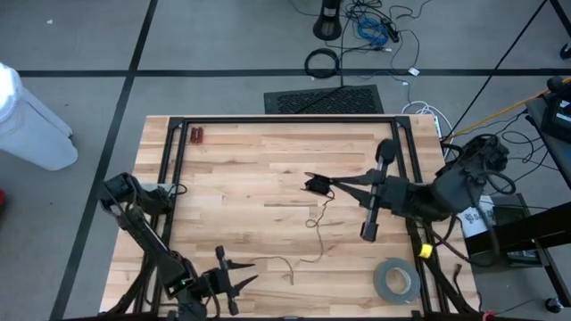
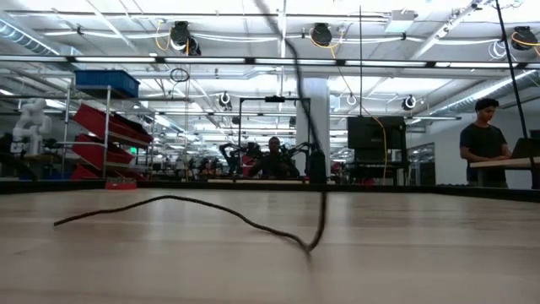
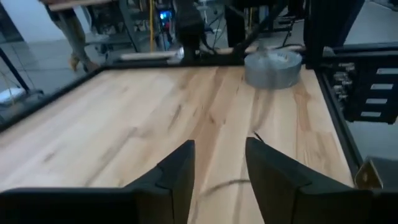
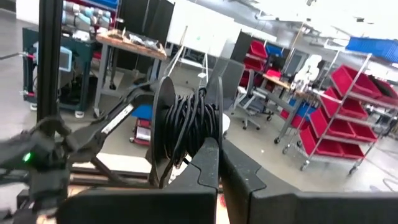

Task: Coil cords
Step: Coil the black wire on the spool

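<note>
From above, the right tool [image 1: 314, 185] is clamped on a small black cord [image 1: 315, 185] bundle over the pale plank worktop [image 1: 250, 169]; a wiry strand trails toward the left tool [image 1: 234, 283], fingers parted and empty. A grey tape roll [image 1: 396, 280] lies nearby. No writing is readable.

One thin black cord [image 1: 314, 207], one grey tape roll [image 1: 396, 280], two arms
</note>
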You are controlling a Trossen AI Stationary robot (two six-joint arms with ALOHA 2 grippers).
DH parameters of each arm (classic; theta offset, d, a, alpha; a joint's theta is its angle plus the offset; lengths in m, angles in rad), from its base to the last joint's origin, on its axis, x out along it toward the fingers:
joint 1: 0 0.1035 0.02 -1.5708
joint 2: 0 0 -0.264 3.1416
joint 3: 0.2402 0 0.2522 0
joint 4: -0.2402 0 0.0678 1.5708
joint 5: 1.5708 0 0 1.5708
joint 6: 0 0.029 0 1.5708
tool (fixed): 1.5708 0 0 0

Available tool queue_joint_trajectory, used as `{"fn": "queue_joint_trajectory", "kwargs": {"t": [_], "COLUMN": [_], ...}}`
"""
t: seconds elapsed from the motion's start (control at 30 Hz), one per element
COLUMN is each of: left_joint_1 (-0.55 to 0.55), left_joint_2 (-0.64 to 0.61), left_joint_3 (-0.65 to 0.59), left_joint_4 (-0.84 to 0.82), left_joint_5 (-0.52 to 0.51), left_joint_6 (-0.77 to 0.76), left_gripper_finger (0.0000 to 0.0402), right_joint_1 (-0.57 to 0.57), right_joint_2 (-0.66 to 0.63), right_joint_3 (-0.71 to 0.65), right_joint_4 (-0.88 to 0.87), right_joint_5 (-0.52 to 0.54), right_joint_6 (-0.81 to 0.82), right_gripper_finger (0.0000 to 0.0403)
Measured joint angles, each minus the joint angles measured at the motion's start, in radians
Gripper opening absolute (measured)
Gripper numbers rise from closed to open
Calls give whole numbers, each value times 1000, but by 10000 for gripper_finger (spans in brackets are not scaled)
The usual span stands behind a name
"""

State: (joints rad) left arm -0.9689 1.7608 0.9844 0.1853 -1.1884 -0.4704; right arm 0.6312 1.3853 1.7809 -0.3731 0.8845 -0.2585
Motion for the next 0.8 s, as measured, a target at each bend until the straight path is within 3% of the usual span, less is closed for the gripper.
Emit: {"fn": "queue_joint_trajectory", "kwargs": {"t": [0.17, 0.27, 0.47, 0.57, 0.8], "left_joint_1": [52, 129, 292, 356, 427], "left_joint_2": [-81, -118, -128, -128, -97], "left_joint_3": [0, 1, 1, 1, 1], "left_joint_4": [80, 144, 360, 410, 497], "left_joint_5": [-59, -26, 292, 440, 755], "left_joint_6": [180, 263, 448, 461, 561], "left_gripper_finger": [150, 150, 151, 151, 151], "right_joint_1": [0, 0, -1, -1, -1], "right_joint_2": [27, 54, 103, 113, 114], "right_joint_3": [0, 0, -1, -1, -1], "right_joint_4": [-58, -57, -59, -60, -75], "right_joint_5": [0, 0, 0, 0, 0], "right_joint_6": [59, 62, 44, 40, 65], "right_gripper_finger": [0, 0, 0, 0, 0]}}
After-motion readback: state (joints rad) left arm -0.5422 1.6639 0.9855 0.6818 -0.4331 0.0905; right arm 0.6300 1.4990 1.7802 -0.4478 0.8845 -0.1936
